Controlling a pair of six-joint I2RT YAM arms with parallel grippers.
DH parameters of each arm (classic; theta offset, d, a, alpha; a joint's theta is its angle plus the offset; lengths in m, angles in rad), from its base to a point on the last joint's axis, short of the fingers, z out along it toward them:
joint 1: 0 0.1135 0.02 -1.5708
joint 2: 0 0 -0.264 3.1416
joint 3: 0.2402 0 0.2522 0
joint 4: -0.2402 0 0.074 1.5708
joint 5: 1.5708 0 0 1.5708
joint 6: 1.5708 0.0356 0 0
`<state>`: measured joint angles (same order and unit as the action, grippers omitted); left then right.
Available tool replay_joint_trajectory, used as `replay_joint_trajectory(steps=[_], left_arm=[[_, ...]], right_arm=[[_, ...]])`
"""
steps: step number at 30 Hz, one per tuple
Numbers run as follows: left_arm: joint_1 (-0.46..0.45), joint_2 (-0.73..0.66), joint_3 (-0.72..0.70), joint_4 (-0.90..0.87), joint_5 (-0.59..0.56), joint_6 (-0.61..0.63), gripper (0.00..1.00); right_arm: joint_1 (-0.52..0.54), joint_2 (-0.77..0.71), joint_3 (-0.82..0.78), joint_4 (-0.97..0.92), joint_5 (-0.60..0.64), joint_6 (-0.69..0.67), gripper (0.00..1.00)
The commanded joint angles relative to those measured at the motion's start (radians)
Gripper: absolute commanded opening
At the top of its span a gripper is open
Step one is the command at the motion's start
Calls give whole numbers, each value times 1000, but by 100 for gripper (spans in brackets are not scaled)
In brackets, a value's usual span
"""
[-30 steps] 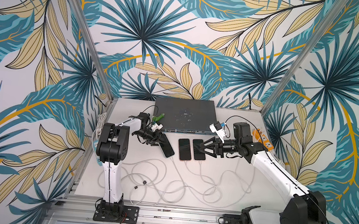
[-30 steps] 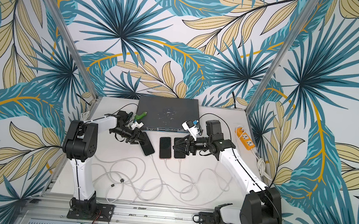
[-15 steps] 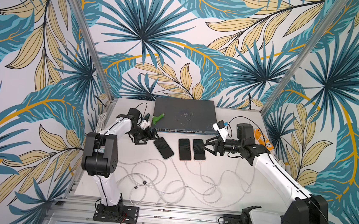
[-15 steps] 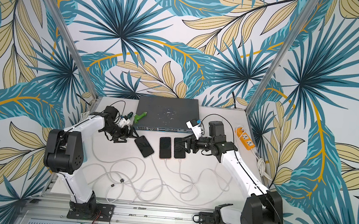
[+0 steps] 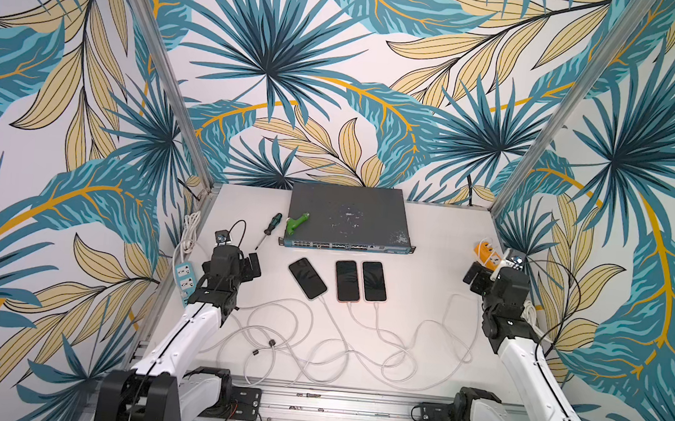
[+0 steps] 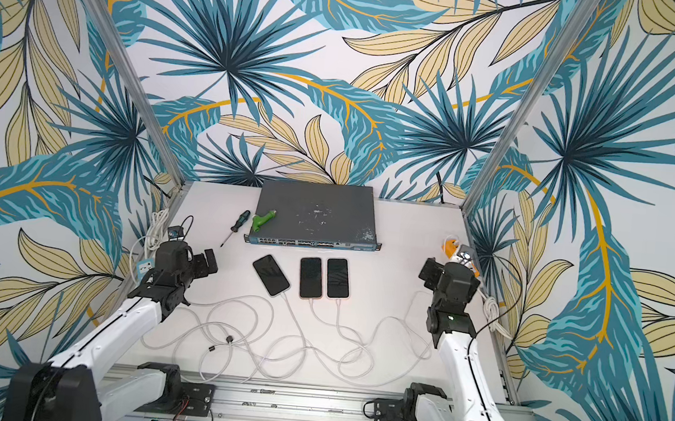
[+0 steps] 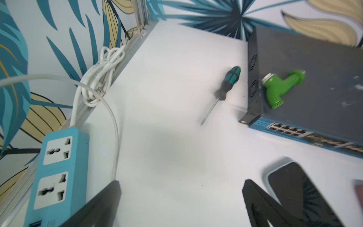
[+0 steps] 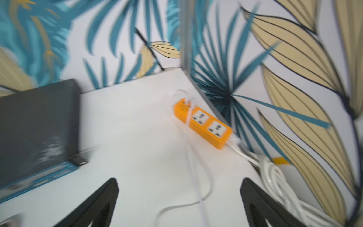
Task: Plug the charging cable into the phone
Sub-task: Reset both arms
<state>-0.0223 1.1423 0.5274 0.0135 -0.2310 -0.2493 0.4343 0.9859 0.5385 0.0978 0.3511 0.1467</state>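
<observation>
- The left gripper has its fingers wide apart with nothing between them. Only the bare table shows in the gap.
- The left gripper hovers near the left edge of the table, beside the blue power strip and well apart from the row of phones.
- The right gripper also has its fingers spread and grips nothing.
- The right gripper sits near the right edge of the table, close to the orange power strip and a bundled white cord. The right wrist view is blurred.
- Three phones lie screen-up in a row at the centre of the table, just in front of the network switch.
- The angled phone lies on the left, turned out of line with the others.
- The middle phone and the right phone lie parallel, just beside each other.
- The charging cables are white. In both top views one cable end meets the near edge of each phone. Whether each plug is fully seated is too small to tell.
- From the phones the charging cables run toward the front of the table in loose, overlapping loops between the two arms.
- A screwdriver lies on the table just left of the network switch.
- A green fitting rests on the front left corner of the network switch.
</observation>
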Motion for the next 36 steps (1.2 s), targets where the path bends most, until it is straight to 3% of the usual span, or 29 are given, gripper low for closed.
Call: replay_joint_trajectory(steps=[1,2,4,6,8,13,15,17,18,20,22,36], left_arm=[[-23,74,-59,321,-64,81,100],[-22,97,-89,405,-61,93,100],[-24,168,-107,519,-47,126,100],[-29,228,-47,487,-52,165,100],[-35,242,-61,567,-47,234,100],[-41,388,-150,882,29,290,100],[-71,367,-151,843,50,334,100],[-93,357,-205,938,59,366,100],[-101,365,-225,988,58,380,100],[-88,368,-162,882,50,361,100],[-17,371,-116,787,143,302,100],[-30,372,-116,793,134,314,100]], right_arm=[[-83,38,-80,147,215,-10,99],[-111,45,-78,147,203,-21,99],[-153,80,-139,324,195,-69,99],[-224,162,-199,472,165,-61,99],[-280,239,-169,447,167,-3,99],[-339,433,-204,840,38,-72,99],[-345,459,-156,749,-50,-90,99],[-347,564,-223,1015,-127,-135,100],[-350,531,-230,943,-137,-124,100],[-363,544,-189,902,-136,-113,100],[-378,526,-162,813,-147,-89,100],[-378,527,-169,831,-151,-93,100]])
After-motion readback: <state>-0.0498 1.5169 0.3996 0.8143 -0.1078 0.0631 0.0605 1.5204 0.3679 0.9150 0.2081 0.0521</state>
